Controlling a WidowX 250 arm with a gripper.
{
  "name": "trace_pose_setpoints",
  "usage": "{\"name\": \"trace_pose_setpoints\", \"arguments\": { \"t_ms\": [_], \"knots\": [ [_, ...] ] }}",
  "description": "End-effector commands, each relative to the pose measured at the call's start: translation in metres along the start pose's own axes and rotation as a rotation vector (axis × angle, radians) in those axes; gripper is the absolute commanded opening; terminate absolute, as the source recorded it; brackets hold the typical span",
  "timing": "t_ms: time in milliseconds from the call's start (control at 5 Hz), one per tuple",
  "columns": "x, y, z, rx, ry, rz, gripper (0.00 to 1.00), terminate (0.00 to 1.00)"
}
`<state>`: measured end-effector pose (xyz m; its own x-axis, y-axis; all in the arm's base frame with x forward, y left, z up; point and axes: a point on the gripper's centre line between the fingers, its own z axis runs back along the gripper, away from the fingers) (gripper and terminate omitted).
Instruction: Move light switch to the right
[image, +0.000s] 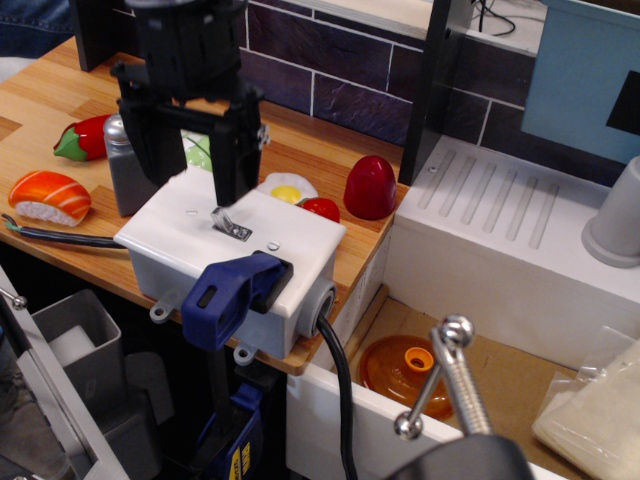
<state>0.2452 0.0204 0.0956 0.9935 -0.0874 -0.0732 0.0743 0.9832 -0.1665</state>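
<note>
The light switch (229, 223) is a small silver toggle lever on a metal plate, set in the top of a white plastic box (290, 250) at the counter's front edge. The lever leans toward the upper left. My black gripper (190, 170) hangs over the box's far left part, jaws open. Its right finger (232, 165) ends just above and behind the lever. Its left finger (148, 150) stands in front of the grey shaker (122, 170). I cannot tell whether a finger touches the lever.
A blue clamp handle (230, 293) grips the box's front. Toy food lies behind it: sushi (48, 197), a fried egg (285, 186), a red egg shape (370, 186), a red pepper (85, 137). A white sink unit (500, 240) stands at right, with a faucet (450, 385) in the foreground.
</note>
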Motion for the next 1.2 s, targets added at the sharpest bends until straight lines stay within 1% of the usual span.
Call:
{"name": "trace_pose_setpoints", "arguments": {
  "t_ms": [0, 200, 400, 800, 1000],
  "knots": [
    [0.008, -0.008, -0.002, 0.026, -0.089, -0.011, 1.0, 0.0],
    [0.011, -0.013, -0.009, 0.02, -0.079, -0.015, 1.0, 0.0],
    [0.009, -0.019, -0.017, 0.021, -0.078, -0.031, 1.0, 0.0],
    [0.008, -0.031, -0.022, 0.009, -0.084, -0.047, 1.0, 0.0],
    [0.014, -0.039, -0.02, -0.017, -0.098, -0.047, 1.0, 0.0]
  ]
}}
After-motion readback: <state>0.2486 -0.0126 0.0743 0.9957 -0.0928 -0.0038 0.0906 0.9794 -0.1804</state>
